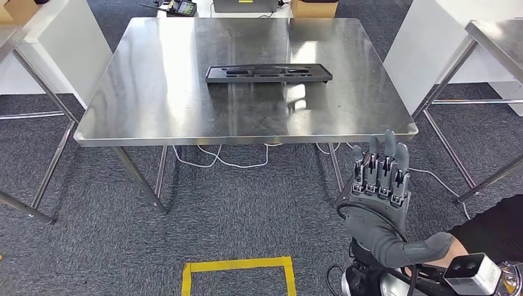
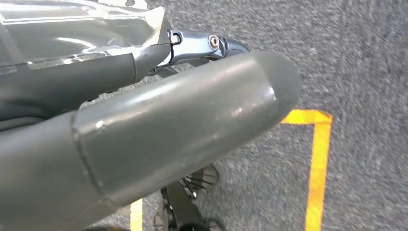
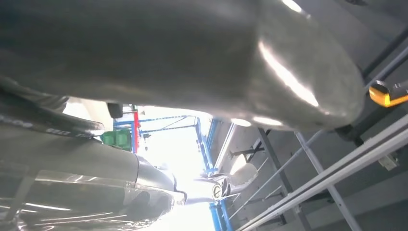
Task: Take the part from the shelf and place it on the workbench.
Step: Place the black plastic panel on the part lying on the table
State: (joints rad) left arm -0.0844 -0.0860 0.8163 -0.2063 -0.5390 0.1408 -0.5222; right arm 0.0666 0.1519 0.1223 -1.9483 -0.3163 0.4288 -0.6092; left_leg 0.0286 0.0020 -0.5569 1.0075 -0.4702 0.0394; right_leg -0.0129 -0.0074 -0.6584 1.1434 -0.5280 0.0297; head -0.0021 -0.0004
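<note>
The part (image 1: 268, 73), a long black moulded piece, lies flat on the steel workbench (image 1: 154, 92) a little behind its middle. My right hand (image 1: 377, 185) is raised in front of the bench's near right corner with its fingers straight and together, pointing up, and it holds nothing. In the right wrist view the thumb of my right hand (image 3: 192, 57) looms large with nothing against it. My left hand (image 2: 144, 130) hangs over the carpet, thumb and fingers (image 2: 202, 45) stretched out, with nothing in it.
A yellow tape square (image 1: 237, 274) marks the grey carpet in front of me, also seen as the tape (image 2: 317, 159) below my left hand. Steel tables stand at left (image 1: 12, 43) and right (image 1: 499, 37). White cables (image 1: 228, 161) lie under the bench. A cardboard box (image 1: 313, 7) sits behind it.
</note>
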